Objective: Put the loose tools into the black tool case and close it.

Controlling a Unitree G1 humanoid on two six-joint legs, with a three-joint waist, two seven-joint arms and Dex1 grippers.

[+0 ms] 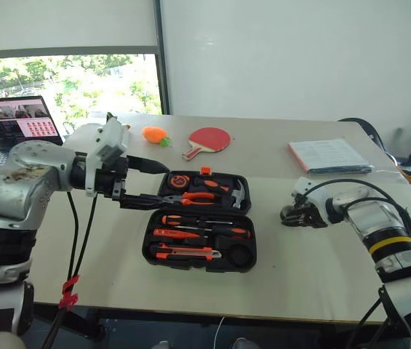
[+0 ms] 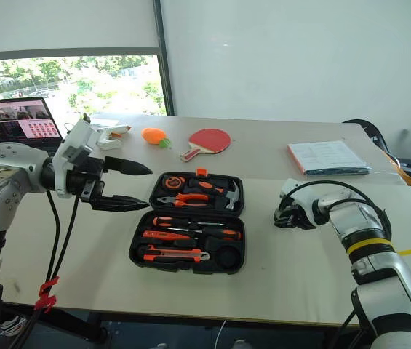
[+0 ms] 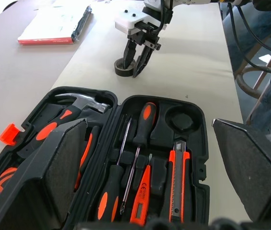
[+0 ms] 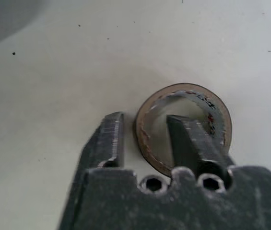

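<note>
Tape roll [image 4: 183,129] lies flat on the table [image 1: 314,269], well right of the open tool case [image 1: 198,225]. We judge it light, stiff and slightly slick; gripping across one wall of the ring suits it. Right gripper [image 4: 145,136] points down at it, one finger inside the ring and one outside, nearly clamped on that wall. Left gripper [image 2: 136,185] hovers beside the case's left edge, fingers wide apart.

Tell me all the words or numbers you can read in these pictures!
None can be read.
Small orange screwdriver in the tool case: dark print, too blurred.
Booklet on the table: too small.
Laptop screen: too small.
Tape roll: tiny marks, unreadable.
</note>
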